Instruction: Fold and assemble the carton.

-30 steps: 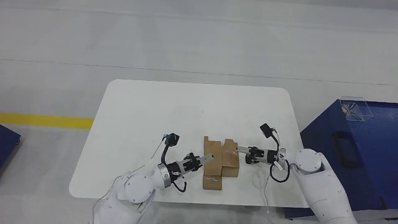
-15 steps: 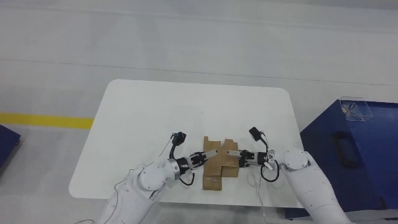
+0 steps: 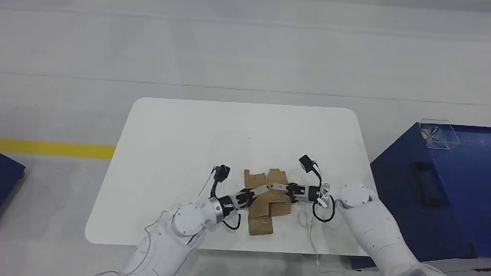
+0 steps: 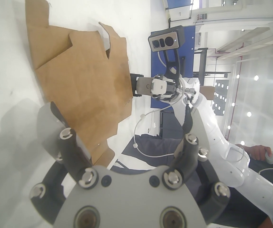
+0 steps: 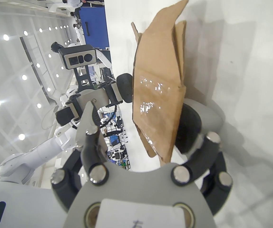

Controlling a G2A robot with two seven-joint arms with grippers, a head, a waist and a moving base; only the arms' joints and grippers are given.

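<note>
A flattened brown carton (image 3: 263,199) lies on the white table (image 3: 192,138) near its front edge, with its middle raised off the surface. My left gripper (image 3: 249,196) is at one side of it, my right gripper (image 3: 285,192) at the opposite side. In the left wrist view the carton (image 4: 79,77) has a corner between the wide-open fingers of the left gripper (image 4: 122,129), resting against one finger (image 4: 65,129); the right gripper (image 4: 134,86) touches the far edge. In the right wrist view the carton (image 5: 158,84) stands tilted between the open fingers of the right gripper (image 5: 141,117).
Behind and to both sides of the carton the tabletop is bare white. A blue cabinet (image 3: 437,184) stands off the table's right end, with a small clear box (image 3: 439,133) on top. The table's front edge runs just beyond the carton.
Both grippers have moved inward toward each other against the carton's sides. The carton has shifted slightly to the left and buckled upward in the middle.
</note>
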